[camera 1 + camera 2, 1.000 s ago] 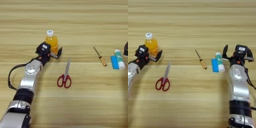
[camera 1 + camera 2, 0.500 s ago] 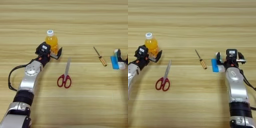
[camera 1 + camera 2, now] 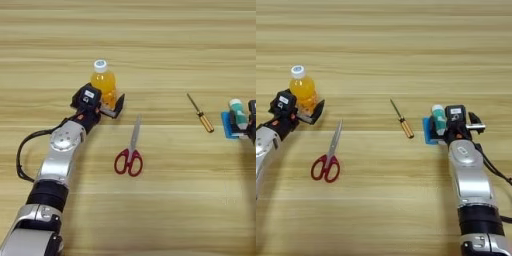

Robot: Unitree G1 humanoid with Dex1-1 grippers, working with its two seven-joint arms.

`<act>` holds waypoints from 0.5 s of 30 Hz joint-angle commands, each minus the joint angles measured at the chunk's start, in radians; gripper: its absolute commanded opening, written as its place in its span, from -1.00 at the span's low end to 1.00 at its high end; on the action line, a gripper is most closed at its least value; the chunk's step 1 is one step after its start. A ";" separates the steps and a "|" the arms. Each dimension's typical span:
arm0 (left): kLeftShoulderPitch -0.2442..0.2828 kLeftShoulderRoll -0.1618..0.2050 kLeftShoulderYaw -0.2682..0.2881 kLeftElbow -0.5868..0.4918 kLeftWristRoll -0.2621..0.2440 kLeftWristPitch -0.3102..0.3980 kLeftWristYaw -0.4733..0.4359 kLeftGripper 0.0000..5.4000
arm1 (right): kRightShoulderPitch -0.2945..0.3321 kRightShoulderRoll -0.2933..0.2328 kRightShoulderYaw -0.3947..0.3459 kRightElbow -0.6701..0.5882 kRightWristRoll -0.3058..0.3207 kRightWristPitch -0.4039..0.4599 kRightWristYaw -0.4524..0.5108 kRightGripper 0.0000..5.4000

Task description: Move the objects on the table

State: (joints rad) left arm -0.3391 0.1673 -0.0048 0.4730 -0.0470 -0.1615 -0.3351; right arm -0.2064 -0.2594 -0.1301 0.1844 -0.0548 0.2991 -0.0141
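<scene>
A small orange-juice bottle (image 3: pixel 102 81) with a white cap stands upright at the left. My left gripper (image 3: pixel 107 101) is open, its black fingers straddling the bottle's base. Red-handled scissors (image 3: pixel 130 152) lie shut in front of the bottle, blades pointing away. A thin amber-handled screwdriver (image 3: pixel 401 120) lies at the centre right. Further right, the white-and-teal glue stick (image 3: pixel 438 119) rests beside a small blue block (image 3: pixel 428 131). Just right of them is my right gripper (image 3: pixel 460 129), open, its left finger against the glue stick.
The light wooden table (image 3: pixel 381 200) fills both views. A black cable (image 3: pixel 22 155) loops beside my left forearm, and another cable (image 3: pixel 491 167) hangs off the right arm.
My right gripper has moved left, up against the glue stick and blue block. The left gripper and bottle have not moved.
</scene>
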 commanded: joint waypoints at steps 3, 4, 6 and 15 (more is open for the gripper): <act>0.005 -0.003 -0.002 -0.012 0.001 0.012 0.006 0.98 | 0.004 -0.014 -0.004 0.028 -0.013 0.029 -0.006 1.00; 0.006 -0.003 -0.002 -0.012 0.001 0.012 0.006 0.98 | 0.004 -0.015 -0.005 0.028 -0.012 0.029 -0.007 1.00; 0.006 -0.004 -0.003 -0.013 0.002 0.013 0.006 0.98 | 0.005 -0.017 -0.005 0.027 -0.011 0.028 -0.009 1.00; 0.009 -0.005 -0.005 -0.015 0.004 0.011 0.007 0.98 | 0.008 -0.025 -0.016 0.034 -0.003 0.040 -0.006 1.00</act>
State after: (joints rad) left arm -0.3351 0.1660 -0.0063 0.4701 -0.0468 -0.1614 -0.3342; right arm -0.2049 -0.2735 -0.1347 0.2073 -0.0559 0.3192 -0.0187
